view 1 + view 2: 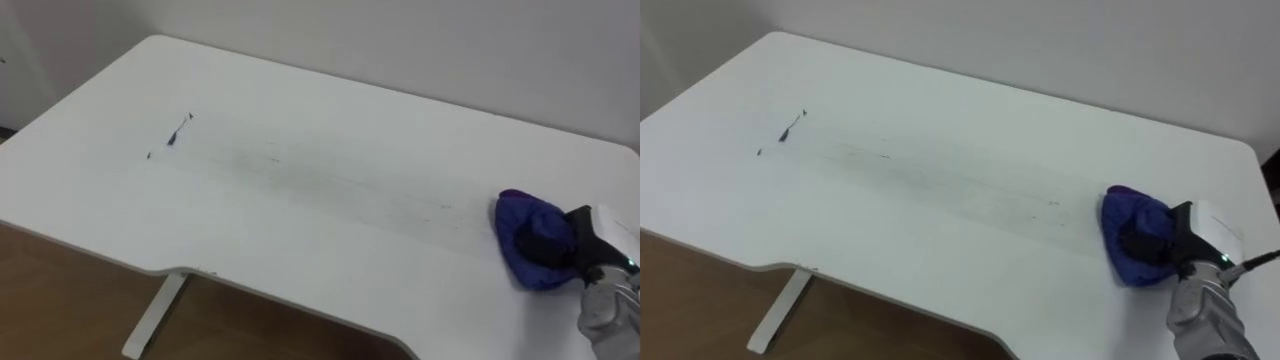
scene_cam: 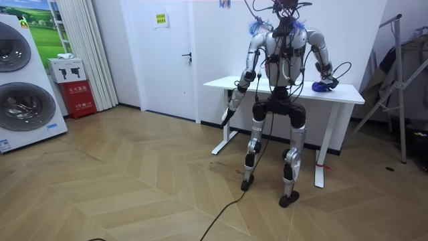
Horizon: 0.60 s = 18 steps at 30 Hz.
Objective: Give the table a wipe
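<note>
Tabletop (image 1: 300, 230): right hand (image 1: 592, 240) clutches cloth (image 1: 524, 216); room view: left hand (image 2: 228, 115) low.

**A sparse indoor room with home appliances, more test space than lived-in home**

The room view shows a herringbone wood floor (image 2: 120, 181), plain white walls (image 2: 217, 37) and a closed white door (image 2: 170, 57) with a small yellow notice (image 2: 161, 19) on it. At that view's left, two front-loading washing machines (image 2: 27, 110) are stacked one above the other. A red cabinet (image 2: 81, 99) stands beside them and a pale curtain (image 2: 83, 47) hangs behind it. A white table (image 2: 221, 83) on a slim white frame stands against the far wall, and the robot stands at it. A metal stand (image 2: 401, 80) is at the right edge.
</note>
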Motion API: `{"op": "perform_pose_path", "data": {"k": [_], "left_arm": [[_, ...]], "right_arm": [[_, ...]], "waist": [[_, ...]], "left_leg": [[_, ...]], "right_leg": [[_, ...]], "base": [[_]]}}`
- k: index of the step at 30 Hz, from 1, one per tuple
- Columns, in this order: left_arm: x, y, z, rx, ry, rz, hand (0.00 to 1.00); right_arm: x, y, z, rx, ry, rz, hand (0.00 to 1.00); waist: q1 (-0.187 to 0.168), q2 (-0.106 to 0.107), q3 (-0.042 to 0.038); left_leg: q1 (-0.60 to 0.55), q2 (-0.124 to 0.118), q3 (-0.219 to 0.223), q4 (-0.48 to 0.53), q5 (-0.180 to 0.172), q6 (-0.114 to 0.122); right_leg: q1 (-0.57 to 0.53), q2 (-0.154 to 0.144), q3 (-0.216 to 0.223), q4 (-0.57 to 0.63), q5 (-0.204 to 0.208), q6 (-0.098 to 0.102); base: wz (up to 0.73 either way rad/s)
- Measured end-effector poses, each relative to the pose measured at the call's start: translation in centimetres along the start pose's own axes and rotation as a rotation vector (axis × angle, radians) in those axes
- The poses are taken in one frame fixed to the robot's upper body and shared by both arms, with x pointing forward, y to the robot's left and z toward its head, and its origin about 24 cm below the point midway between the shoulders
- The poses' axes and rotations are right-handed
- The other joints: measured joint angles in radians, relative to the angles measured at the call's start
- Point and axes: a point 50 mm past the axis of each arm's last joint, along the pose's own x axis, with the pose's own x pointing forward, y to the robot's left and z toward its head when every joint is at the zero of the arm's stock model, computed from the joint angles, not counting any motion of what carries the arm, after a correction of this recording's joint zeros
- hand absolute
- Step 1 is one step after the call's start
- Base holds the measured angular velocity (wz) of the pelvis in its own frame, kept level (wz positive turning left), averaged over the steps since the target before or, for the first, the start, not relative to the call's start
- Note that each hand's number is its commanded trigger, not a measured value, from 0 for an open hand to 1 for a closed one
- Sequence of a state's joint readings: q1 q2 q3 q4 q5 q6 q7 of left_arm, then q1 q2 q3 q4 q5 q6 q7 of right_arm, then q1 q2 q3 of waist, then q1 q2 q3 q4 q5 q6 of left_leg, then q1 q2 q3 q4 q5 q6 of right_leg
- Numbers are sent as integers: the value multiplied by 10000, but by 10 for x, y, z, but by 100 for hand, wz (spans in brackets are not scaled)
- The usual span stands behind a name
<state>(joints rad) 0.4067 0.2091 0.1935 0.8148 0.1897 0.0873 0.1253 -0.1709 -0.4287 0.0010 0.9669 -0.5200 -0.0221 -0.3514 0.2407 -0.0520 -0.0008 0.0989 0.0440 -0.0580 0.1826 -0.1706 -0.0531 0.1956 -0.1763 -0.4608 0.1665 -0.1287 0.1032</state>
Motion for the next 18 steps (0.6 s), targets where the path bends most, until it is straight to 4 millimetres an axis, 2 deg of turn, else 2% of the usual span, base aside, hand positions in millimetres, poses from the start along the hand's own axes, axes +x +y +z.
{"op": "perform_pose_path", "data": {"k": [2, 4, 8, 15, 18], "left_arm": [[0, 0, 0, 7, -3, 5, 0], [1, 0, 4, -16, -94, 27, 0], [3, -1, 10, -11, -254, -3, 0], [6, -2, 31, -206, -890, 19, 0], [7, -1, 37, -356, -1115, 101, 0]], "right_arm": [[-1, 0, -4, 40, 127, -14, 0], [-8, 5, -17, -54, 424, 10, 0], [-13, 8, -24, -68, 543, -152, 0], [-12, 7, -12, 462, 170, -576, 0], [-12, 5, -4, 927, -160, -753, 0]], "waist": [[-116, 1, 1], [-267, -4, -3], [-506, 4, -2], [-700, -31, -18], [-940, -68, -36]], "left_leg": [[-17, 0, -4, 8, 1, 0], [17, 0, -14, 9, 0, 0], [153, 0, 23, -18, -2, 2], [178, 3, 324, -7, -4, 5], [180, 3, 447, -49, -4, 11]], "right_leg": [[1, -4, -15, 0, 0, 0], [50, -5, -25, -1, -1, 1], [136, -5, 63, -1, -2, 3], [33, -8, 421, -82, -25, 37], [-72, -13, 547, -83, -23, 45]], "base": [[0], [0], [-4], [-12], [-14]]}}
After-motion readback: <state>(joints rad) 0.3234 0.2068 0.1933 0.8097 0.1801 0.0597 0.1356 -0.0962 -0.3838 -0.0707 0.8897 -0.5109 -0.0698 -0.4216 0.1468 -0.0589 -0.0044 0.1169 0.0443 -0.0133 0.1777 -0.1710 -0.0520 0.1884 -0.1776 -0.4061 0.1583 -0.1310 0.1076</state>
